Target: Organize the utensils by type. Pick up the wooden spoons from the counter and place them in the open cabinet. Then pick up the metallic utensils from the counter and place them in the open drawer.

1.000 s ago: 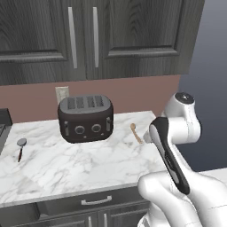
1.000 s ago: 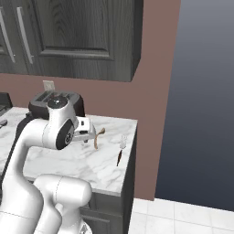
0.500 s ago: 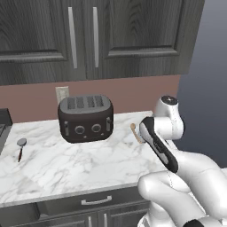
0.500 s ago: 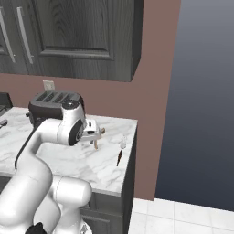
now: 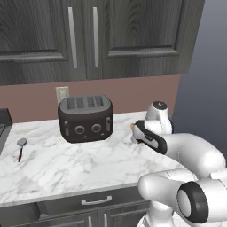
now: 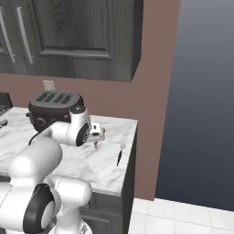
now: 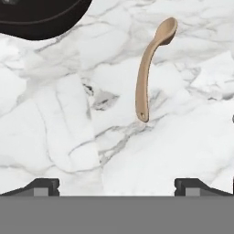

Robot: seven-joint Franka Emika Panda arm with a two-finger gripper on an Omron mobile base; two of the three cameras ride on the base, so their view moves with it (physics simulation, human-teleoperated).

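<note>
— One counter (image 5: 66, 164), white marble with grey veins, under dark wood-grain cabinets (image 5: 88, 40); brown wall (image 6: 155, 105) behind, pale tiled floor (image 6: 183, 215) past the counter's end.
— Counted?
— One toaster (image 5: 85, 118). One wooden spoon (image 7: 151, 64), lying flat on bare marble, apart from the toaster. Two metallic utensils: round-headed (image 5: 20, 147) near the left edge, fork-like (image 6: 121, 150) near the right edge.
— Gripper (image 7: 117, 185)?
— Spread wide above the marble, grasping nothing, short of the spoon's handle.
</note>
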